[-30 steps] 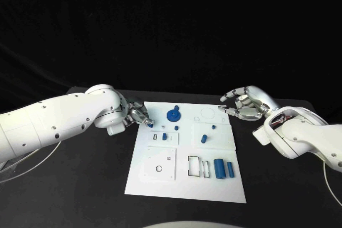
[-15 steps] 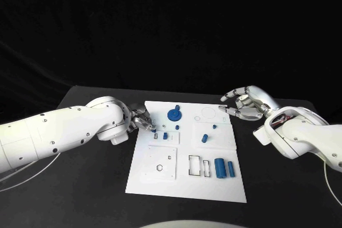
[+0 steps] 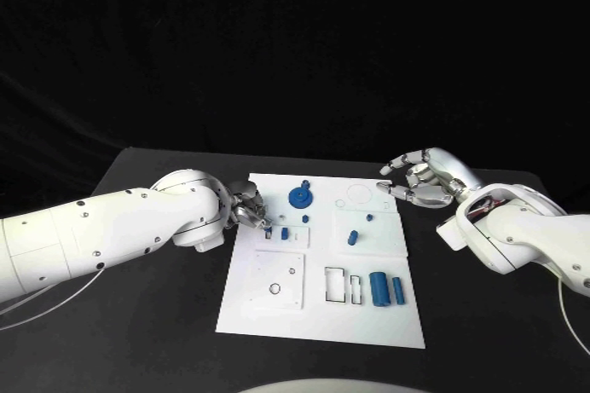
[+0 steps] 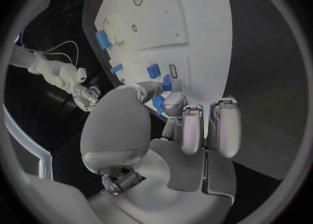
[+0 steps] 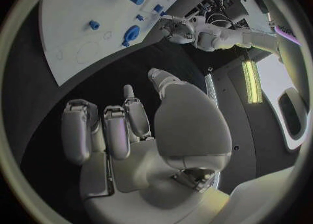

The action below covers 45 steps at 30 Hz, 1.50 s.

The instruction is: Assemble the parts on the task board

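The white task board (image 3: 317,320) lies in the middle of the table. My left hand (image 3: 250,210) reaches over its left edge and pinches a small blue part (image 4: 158,102) between thumb and a finger, just above the small slot (image 3: 268,235) beside a short blue peg (image 3: 284,234). A blue round knob (image 3: 300,197), another blue peg (image 3: 353,237) and two blue cylinders (image 3: 386,290) sit on the board. My right hand (image 3: 418,178) hovers off the board's far right corner, fingers loosely curved and apart, holding nothing.
The black table (image 3: 135,325) surrounds the board on all sides. Square and rectangular recesses (image 3: 274,282) take up the board's near half. In the right wrist view the board (image 5: 85,5) lies ahead with my left hand (image 5: 176,28) at its edge.
My left hand has carried the small blue part nearer along the board's left edge, from beside the knob to over the small slot. The right hand has stayed put.
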### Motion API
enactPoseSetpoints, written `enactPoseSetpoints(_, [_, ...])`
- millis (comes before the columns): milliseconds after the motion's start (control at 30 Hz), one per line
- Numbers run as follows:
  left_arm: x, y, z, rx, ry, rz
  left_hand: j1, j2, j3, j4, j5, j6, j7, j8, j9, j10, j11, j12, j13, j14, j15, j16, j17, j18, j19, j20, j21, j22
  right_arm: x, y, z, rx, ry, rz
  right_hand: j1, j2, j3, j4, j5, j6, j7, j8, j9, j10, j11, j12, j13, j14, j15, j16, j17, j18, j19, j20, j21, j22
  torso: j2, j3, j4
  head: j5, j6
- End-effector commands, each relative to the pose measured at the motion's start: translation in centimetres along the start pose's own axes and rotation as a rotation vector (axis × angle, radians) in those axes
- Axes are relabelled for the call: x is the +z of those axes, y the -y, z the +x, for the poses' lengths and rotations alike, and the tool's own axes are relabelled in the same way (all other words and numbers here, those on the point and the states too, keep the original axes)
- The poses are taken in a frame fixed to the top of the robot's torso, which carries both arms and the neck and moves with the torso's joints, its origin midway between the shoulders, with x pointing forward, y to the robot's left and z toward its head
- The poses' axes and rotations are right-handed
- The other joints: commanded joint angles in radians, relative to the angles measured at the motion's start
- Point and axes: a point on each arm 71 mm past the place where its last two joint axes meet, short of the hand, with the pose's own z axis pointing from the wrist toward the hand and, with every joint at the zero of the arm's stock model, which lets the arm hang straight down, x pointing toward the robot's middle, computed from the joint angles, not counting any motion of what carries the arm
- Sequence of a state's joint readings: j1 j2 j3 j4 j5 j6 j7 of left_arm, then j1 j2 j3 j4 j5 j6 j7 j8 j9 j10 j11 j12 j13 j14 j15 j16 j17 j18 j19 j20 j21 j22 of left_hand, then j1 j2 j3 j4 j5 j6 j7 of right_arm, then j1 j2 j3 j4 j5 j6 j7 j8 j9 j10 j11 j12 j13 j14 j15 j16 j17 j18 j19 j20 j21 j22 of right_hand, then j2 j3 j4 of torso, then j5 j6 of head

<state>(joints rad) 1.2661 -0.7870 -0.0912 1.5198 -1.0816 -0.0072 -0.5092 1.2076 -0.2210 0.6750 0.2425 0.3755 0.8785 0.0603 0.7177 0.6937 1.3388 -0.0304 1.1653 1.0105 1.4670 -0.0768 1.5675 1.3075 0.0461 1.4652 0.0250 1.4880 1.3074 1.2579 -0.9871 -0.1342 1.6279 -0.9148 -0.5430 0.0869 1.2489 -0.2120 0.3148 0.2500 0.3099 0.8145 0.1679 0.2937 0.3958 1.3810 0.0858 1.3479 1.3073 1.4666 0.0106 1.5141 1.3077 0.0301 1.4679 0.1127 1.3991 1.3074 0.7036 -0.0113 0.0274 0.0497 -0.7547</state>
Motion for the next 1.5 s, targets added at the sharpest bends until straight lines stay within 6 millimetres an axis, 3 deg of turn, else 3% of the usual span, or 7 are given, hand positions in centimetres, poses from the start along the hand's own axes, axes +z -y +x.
enactPoseSetpoints(33, [0.05, 0.32, 0.34, 0.065, -0.022, 0.001, -0.006, 0.0, 0.147, -0.143, 0.0, 0.005, -0.015, 0.003, 0.089, 0.002, 0.001, -0.004, -0.001, 0.104, -0.009, 0.003, 0.263, -0.008, 0.026, -0.007, 0.003, 0.098, -0.02, -0.09, 0.14, -0.002, -0.013, -0.008, 0.001, 0.011, -0.002, 0.004, 0.004, -0.001, -0.006, 0.006, 0.001, 0.0, -0.008, 0.0, 0.045, 0.071, -0.007, -0.003, 0.126, 0.016, 0.001, -0.005, -0.005, 0.139, 0.0, -0.0002, 0.0005, 0.001, -0.001])
enactPoseSetpoints(800, [0.49, 0.32, 1.0, 0.115, -0.043, -0.012, -0.006, -0.001, 0.149, -0.146, -0.001, 0.006, -0.015, 0.004, 0.09, 0.001, 0.0, -0.005, -0.001, 0.104, -0.01, 0.003, 0.263, -0.008, 0.024, -0.007, 0.001, 0.095, -0.06, -0.13, 0.18, -0.001, -0.014, -0.007, 0.001, 0.011, -0.003, 0.004, 0.005, -0.001, -0.006, 0.006, 0.001, 0.0, -0.008, 0.0, 0.045, 0.071, -0.007, -0.003, 0.126, 0.016, 0.001, -0.005, -0.005, 0.139, 0.0, -0.0004, 0.001, -0.008, -0.005])
enactPoseSetpoints(1367, [0.52, 0.41, 1.23, 0.128, -0.058, -0.011, -0.007, -0.002, 0.15, -0.146, -0.001, 0.006, -0.016, 0.005, 0.09, 0.001, 0.0, -0.004, 0.0, 0.104, -0.01, 0.003, 0.263, -0.008, 0.024, -0.007, 0.001, 0.094, -0.07, -0.13, 0.16, -0.002, -0.013, -0.008, 0.001, 0.011, -0.003, 0.004, 0.005, -0.001, -0.006, 0.006, 0.001, 0.0, -0.008, 0.0, 0.045, 0.071, -0.007, -0.003, 0.126, 0.016, 0.001, -0.005, -0.005, 0.139, 0.0, -0.0009, 0.0009, 0.0, -0.009])
enactPoseSetpoints(1500, [0.55, 0.43, 1.24, 0.128, -0.058, -0.012, -0.035, -0.005, 0.141, -0.131, -0.007, 0.009, -0.02, 0.011, 0.094, 0.005, -0.002, -0.002, 0.001, 0.104, -0.011, 0.003, 0.263, -0.008, 0.024, -0.007, 0.001, 0.095, -0.08, -0.12, 0.15, -0.002, -0.012, -0.008, 0.002, 0.011, -0.004, 0.005, 0.005, -0.002, -0.006, 0.007, 0.001, -0.002, -0.008, -0.002, 0.043, 0.07, -0.008, -0.005, 0.124, 0.016, 0.0, -0.005, -0.007, 0.137, -0.001, -0.0005, 0.0008, 0.001, -0.008])
